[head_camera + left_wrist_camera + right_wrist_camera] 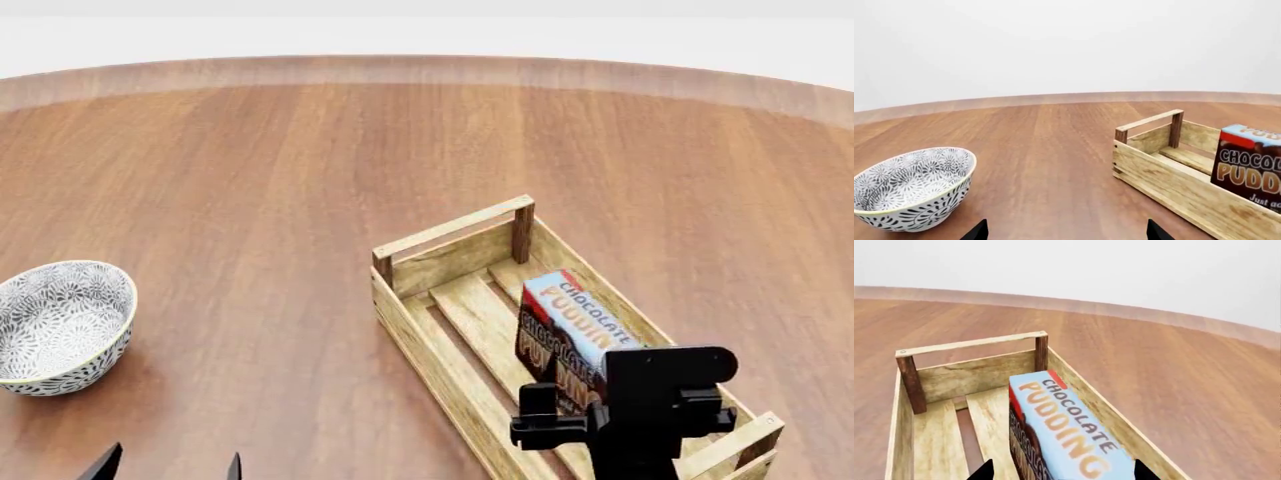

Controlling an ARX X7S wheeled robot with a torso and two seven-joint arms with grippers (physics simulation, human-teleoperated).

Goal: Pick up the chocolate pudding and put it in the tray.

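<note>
The chocolate pudding [574,320] stands on its long edge inside the tray [427,235], light blue edge up, near the tray's right wall. My right gripper [1064,471] is open, with one fingertip on each side of the carton [1067,435] and a small gap at both. In the head view the right arm [654,395] hides the carton's near end. My left gripper [1066,232] is open and empty, low over the table at the near left [167,466]. From there the tray [1161,175] and the carton [1251,170] lie to the right.
A grey-white patterned bowl [60,325] sits on the round wooden table at the left, just beyond my left gripper, also in the left wrist view [914,185]. The table's curved far edge [427,70] runs along the back.
</note>
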